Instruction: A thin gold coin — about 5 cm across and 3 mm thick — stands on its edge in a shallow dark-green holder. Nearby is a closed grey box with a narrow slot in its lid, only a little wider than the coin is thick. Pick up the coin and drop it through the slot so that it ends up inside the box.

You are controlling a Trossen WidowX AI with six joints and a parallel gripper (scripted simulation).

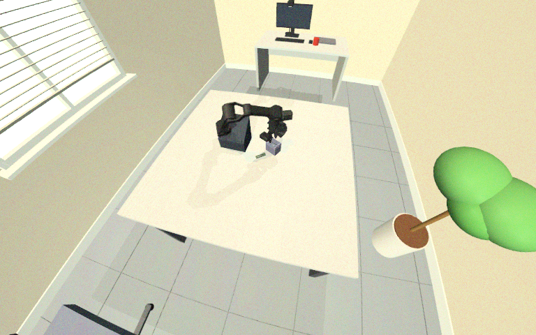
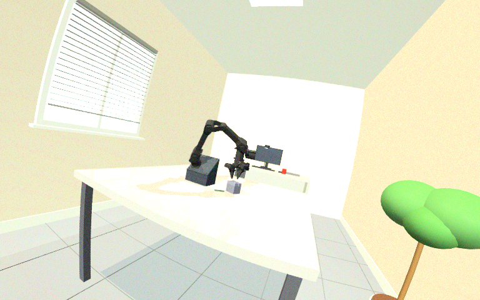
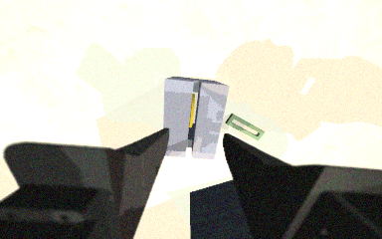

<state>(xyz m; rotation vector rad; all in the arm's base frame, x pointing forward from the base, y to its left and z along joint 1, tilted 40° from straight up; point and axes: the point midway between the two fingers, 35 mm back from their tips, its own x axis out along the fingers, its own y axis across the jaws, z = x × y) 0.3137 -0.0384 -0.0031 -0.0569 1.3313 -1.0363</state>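
Observation:
My gripper [image 1: 273, 139] [image 2: 235, 177] [image 3: 196, 135] is open and empty, pointing down just above the grey box [image 1: 273, 147] [image 2: 233, 187] [image 3: 177, 115]. The box's narrow slot runs lengthwise between the fingertips in the wrist view. The gold coin [image 3: 192, 111] shows there as a thin yellow strip within the slot, edge-on and clear of both fingers. No gold stands out above the lid in the top and exterior views. How deep the coin sits is hard to tell. The dark-green holder [image 1: 260, 155] [image 2: 219, 190] [image 3: 249, 125] lies beside the box, its groove empty.
The dark arm base [image 1: 234, 136] [image 2: 202, 171] stands on the pale table [image 1: 300, 205] [image 2: 262, 226], behind and left of the holder in the top and exterior views. A separate desk with a monitor [image 1: 293, 15] [image 2: 269, 154] stands at the back, away from the arm's table.

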